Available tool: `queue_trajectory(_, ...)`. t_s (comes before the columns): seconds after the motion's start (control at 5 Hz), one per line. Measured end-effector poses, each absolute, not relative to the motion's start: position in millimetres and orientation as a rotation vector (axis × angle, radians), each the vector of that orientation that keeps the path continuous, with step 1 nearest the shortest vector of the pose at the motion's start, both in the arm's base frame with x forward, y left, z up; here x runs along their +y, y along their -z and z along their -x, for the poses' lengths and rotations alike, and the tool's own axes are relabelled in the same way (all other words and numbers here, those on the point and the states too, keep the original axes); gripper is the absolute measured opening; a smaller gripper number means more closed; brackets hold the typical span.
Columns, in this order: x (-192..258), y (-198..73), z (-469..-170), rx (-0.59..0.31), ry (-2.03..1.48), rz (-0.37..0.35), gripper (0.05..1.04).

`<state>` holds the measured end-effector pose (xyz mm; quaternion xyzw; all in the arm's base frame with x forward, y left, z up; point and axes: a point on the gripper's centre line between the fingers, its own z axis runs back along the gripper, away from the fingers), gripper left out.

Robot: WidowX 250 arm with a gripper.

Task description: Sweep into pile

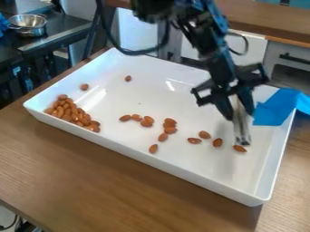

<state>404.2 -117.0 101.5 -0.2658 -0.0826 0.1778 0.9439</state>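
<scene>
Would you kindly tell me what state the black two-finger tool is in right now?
Black two-finger tool: closed on a narrow silvery implement, inside the white rectangular tray.

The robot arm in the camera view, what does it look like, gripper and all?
It's a black, jointed robot arm with blue patches along its upper part. Black cables loop out on both sides. The black gripper has angular, bracket-like pieces jutting sideways and two dark fingers narrowing toward their tips.
</scene>
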Motion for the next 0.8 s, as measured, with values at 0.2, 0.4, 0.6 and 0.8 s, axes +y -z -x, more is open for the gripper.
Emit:
queue_trajectory(0.2,-141,-94,-399,-0.19,-0.323,0.524,0.362)
queue_trajectory(0.4,-152,-94,-400,-0.221,-0.313,0.518,0.362)
queue_trajectory(0.6,-152,-85,-404,-0.231,-0.319,0.502,0.362)
queue_trajectory(0.8,-149,-81,-406,-0.247,-0.306,0.485,0.362)
